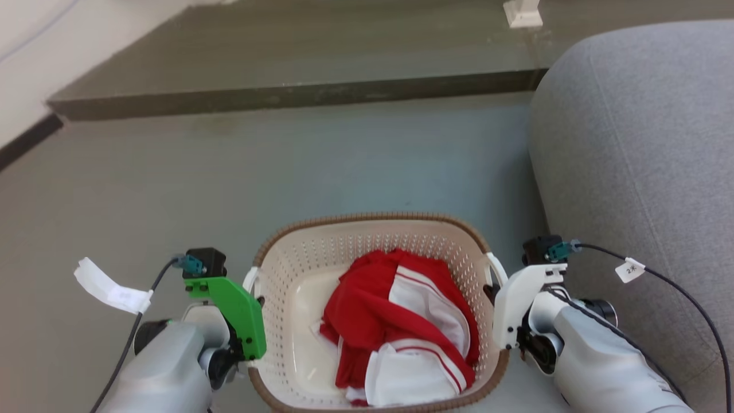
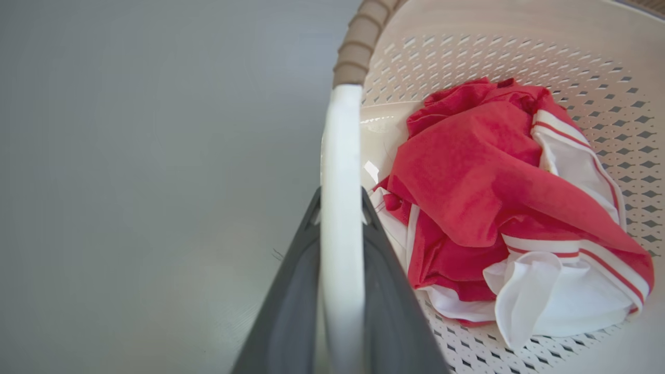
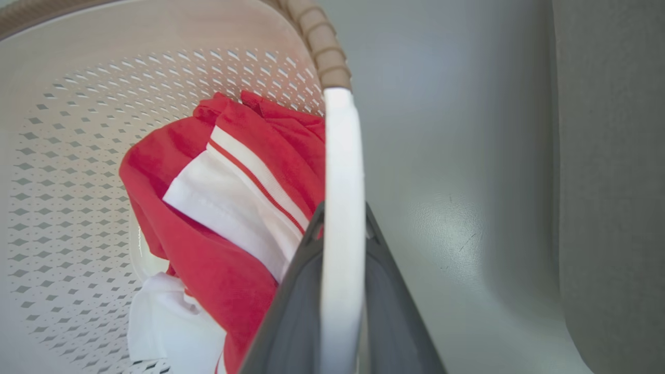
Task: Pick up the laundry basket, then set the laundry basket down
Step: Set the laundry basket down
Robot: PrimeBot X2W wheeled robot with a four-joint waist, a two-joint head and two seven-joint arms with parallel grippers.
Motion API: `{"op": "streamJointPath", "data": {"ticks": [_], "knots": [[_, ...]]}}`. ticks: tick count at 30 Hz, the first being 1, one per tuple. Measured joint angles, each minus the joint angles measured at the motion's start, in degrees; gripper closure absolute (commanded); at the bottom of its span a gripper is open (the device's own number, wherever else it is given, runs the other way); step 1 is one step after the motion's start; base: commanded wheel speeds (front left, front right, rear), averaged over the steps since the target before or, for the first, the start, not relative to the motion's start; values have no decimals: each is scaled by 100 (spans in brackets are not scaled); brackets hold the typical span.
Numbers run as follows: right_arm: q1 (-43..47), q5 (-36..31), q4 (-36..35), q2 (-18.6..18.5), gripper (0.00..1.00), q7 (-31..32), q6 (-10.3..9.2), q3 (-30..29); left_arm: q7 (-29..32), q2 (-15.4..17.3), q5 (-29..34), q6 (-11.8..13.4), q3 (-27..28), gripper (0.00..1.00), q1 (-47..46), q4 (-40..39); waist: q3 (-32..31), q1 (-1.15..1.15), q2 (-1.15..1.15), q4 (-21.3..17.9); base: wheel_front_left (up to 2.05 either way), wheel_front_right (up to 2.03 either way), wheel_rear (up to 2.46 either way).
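Note:
The laundry basket (image 1: 321, 252), cream-white and perforated with a brown woven-look rim, sits low in the middle of the head view. A crumpled red and white garment (image 1: 395, 321) lies inside it. My left gripper (image 1: 255, 321), under its green mount, is shut on the basket's left white handle (image 2: 340, 145), with a dark finger on each side of the bar. My right gripper (image 1: 498, 310) is likewise shut on the right white handle (image 3: 340, 156). The garment (image 2: 493, 208) shows beside each handle. I cannot tell whether the basket's base touches the floor.
A large grey upholstered seat (image 1: 642, 143) stands close on the right, next to my right arm. A dark raised step (image 1: 315, 57) crosses the back, with a white post foot (image 1: 522, 14) on it. Grey floor (image 1: 344, 160) stretches ahead, and a pale wall with dark skirting (image 1: 28, 140) runs at far left.

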Motion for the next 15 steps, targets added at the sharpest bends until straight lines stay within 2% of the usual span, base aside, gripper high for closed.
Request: {"op": "streamJointPath", "data": {"ticks": [15], "knots": [[-504, -182, -124, -41, 100, -771, -191, 43, -671, 2, 254, -19, -9, 100, -639, 111, 1245, 1, 0, 45, 0, 0, 0]]}}
